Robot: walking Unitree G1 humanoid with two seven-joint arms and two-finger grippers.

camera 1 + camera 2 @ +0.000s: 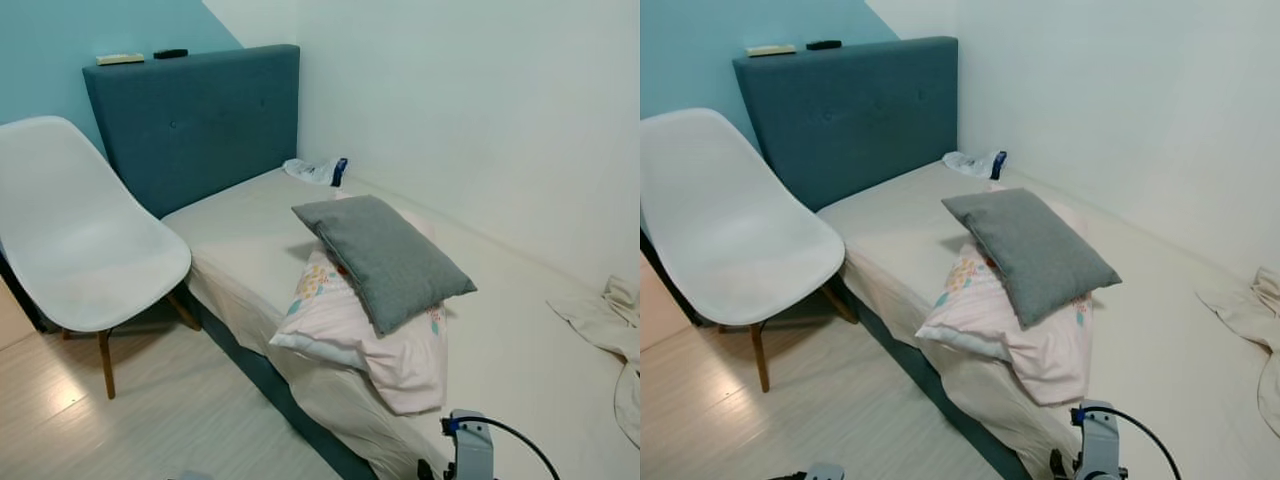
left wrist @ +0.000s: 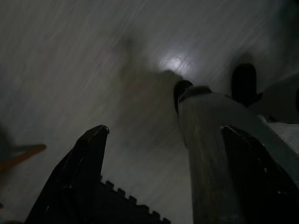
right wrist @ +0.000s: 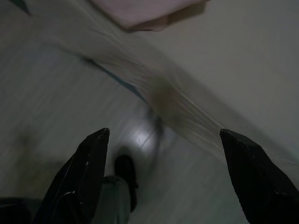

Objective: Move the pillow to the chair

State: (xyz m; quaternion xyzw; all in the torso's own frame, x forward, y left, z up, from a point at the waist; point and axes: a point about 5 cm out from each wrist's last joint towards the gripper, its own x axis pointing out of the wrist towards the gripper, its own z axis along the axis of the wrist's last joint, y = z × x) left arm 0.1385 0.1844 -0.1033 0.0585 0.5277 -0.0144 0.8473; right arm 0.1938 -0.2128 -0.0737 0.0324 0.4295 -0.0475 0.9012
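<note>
On the bed (image 1: pixel 250 235), a plain grey pillow (image 1: pixel 383 258) tilted atop a floral one (image 1: pixel 352 330); both end effectors (image 2: pixel 163 140) (image 3: pixel 163 140) spread wide.

The grey pillow (image 1: pixel 383 259) lies over the patterned pink pillow (image 1: pixel 362 325), hiding much of its printed top. The white chair (image 1: pixel 78 238) is cut off at the left edge, and its far legs are partly hidden beneath the seat. At the right edge, a crumpled cloth (image 1: pixel 607 318) runs out of the picture. Two small flat items (image 1: pixel 140 56) on the headboard (image 1: pixel 195 120) are too small to identify, as is the white-and-blue bundle (image 1: pixel 318 170) at the far end of the bed. Both wrist views are dark and motion-blurred; the left gripper (image 2: pixel 163 133) and right gripper (image 3: pixel 163 135) show only spread fingertips, cut off below.
</note>
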